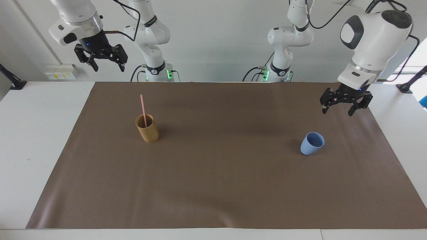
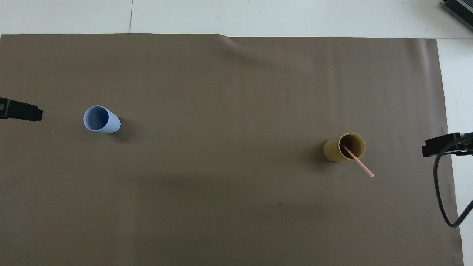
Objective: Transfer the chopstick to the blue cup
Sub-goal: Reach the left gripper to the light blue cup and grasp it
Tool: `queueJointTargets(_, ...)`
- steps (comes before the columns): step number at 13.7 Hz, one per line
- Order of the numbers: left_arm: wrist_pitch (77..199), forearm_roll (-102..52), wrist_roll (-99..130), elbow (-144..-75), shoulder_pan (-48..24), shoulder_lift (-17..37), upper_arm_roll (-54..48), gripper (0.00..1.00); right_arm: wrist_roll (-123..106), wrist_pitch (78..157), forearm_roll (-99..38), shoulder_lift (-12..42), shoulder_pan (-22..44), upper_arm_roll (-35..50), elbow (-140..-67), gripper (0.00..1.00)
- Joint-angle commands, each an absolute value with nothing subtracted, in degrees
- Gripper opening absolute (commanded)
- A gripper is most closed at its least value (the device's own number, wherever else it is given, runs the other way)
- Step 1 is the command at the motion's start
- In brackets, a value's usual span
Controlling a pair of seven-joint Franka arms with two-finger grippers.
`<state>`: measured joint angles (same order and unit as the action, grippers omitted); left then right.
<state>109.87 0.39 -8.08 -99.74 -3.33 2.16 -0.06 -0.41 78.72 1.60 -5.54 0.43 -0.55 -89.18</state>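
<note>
Hovering: left hand (image 1: 346, 107) open, empty, over mat (image 1: 233, 186) | right hand (image 1: 101, 61) open, empty, raised

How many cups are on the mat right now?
2. The blue cup stands toward the left arm's end of the brown mat; the tan cup stands toward the right arm's end, holding the chopstick. Nothing looks hidden.

Robotics lab: two Franka arms (image 1: 151, 40) standing at white table (image 1: 33, 126), brown mat (image 1: 213, 186) covering it.
</note>
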Motion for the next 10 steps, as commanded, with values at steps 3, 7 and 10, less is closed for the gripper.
queueJointTargets(3,114.0,-1.6,-8.5,-103.4,-1.6,6.7,0.2,1.00,-1.3,78.7,1.2,-6.9,-0.1,-0.5,-90.7,1.00)
queueJointTargets(7,125.0,-1.9,-8.4,-111.7,-0.9,8.9,0.2,1.00,-1.3,78.6,1.2,-6.9,-0.1,-0.6,-90.7,1.00)
queueJointTargets(10,125.8,-2.0,-8.4,-112.3,-0.8,10.5,0.1,1.00,-1.3,78.5,1.2,-6.9,-0.3,-0.8,-90.7,1.00)
